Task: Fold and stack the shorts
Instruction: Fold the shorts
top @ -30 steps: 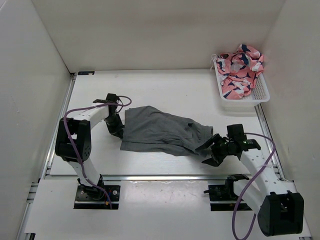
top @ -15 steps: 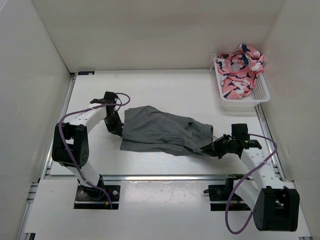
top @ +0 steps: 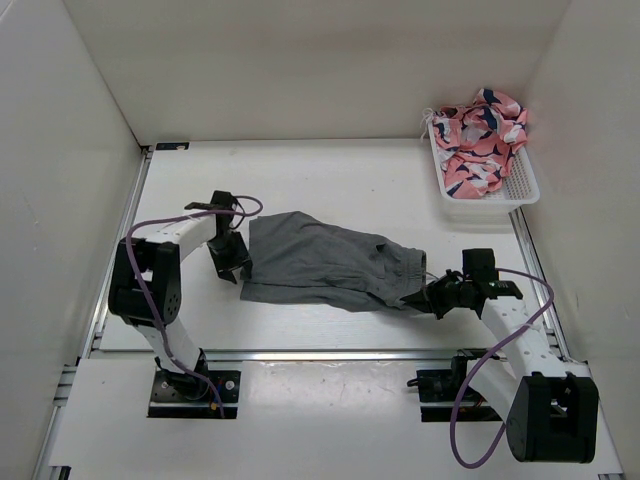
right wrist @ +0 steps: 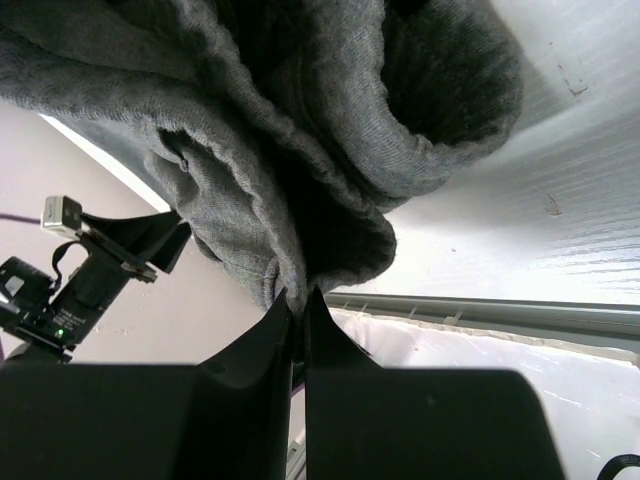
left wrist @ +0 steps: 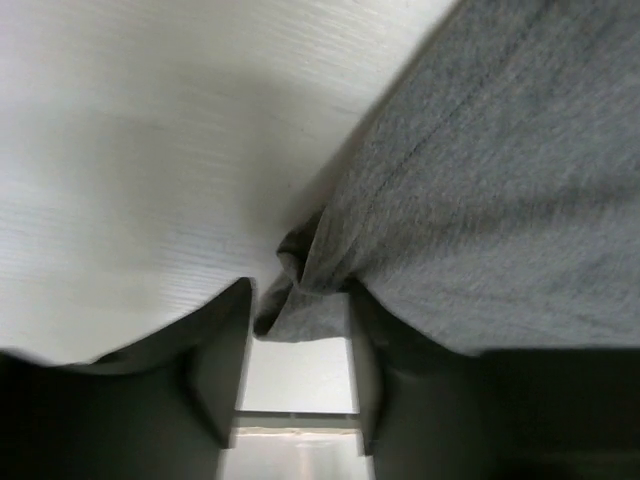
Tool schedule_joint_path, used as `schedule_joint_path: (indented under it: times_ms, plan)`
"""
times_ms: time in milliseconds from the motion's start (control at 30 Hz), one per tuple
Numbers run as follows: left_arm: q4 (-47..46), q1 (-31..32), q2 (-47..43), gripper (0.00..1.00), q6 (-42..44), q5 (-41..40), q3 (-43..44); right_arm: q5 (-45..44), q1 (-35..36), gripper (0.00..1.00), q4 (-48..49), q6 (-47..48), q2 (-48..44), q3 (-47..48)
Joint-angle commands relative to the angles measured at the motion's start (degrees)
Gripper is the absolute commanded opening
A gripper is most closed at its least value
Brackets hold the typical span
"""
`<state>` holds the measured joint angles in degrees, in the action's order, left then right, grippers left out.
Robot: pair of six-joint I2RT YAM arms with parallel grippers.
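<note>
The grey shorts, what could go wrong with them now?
1. The right gripper is shut on just a thin bunched fold of the shorts; lifting might make it slip out.
2. The left gripper is open around the other corner, so only one end is held. A pull from the right would likely drag the cloth into a crumple instead of a neat fold.

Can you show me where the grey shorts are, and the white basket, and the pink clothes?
grey shorts (top: 320, 262), top view, middle of the cloth.
white basket (top: 490, 207), top view, near wall.
pink clothes (top: 480, 135), top view, middle of the pile.
</note>
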<state>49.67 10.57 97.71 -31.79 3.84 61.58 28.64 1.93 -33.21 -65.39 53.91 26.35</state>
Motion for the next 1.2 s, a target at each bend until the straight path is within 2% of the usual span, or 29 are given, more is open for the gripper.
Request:
schedule_joint_path:
  times_ms: [0,67,133,233,467,567,700,833,900,1000,1100,1167]
  plan:
    - [-1.68,0.24,0.64,0.49,0.59,0.65,1.25,0.27,-0.18,0.0,0.34,0.96,0.05,-0.25]
    - [-1.68,0.24,2.04,0.47,0.59,0.65,1.96,-0.25,-0.18,0.0,0.34,0.96,0.05,-0.25]
    - [-1.68,0.24,2.74,0.35,1.12,0.65,2.67,-0.25,-0.18,0.0,0.34,1.49,0.05,-0.25]
    - [-1.68,0.24,2.75,0.1,1.12,0.65,3.28,-1.48,-0.18,0.0,-0.19,2.1,0.05,0.45]
    - [1.65,0.24,0.55,0.1,1.12,-0.94,9.07,-7.54,-0.18,0.0,-3.79,8.86,0.75,9.57]
    - [3.32,0.24,0.02,0.1,1.12,-0.94,13.82,-9.39,-0.18,0.0,-4.32,11.76,4.53,14.33]
    - [6.75,0.24,0.02,0.1,1.73,-0.41,20.06,-11.24,-0.18,0.0,-4.32,19.04,12.25,26.87]
    - [9.3,0.24,-2.51,0.1,2.35,-0.41,23.32,-15.1,-0.18,0.0,-4.32,25.19,13.68,33.85]
    - [9.3,-0.28,-3.93,0.1,2.35,0.2,22.19,-17.21,-0.18,0.0,-3.8,27.58,11.31,33.86]
    - [7.55,-0.28,-6.65,0.1,2.35,0.82,16.22,-18.98,-0.18,0.0,-1.42,31.45,6.57,27.46]
    - [3.61,-0.28,-8.68,0.1,0.95,1.53,6.47,-19.59,-0.18,0.0,0.42,31.38,1.03,16.04]
    - [1.41,-0.28,-9.29,0.1,0.33,2.57,-0.19,-20.46,-0.18,0.0,0.43,27.0,-1.96,7.52]
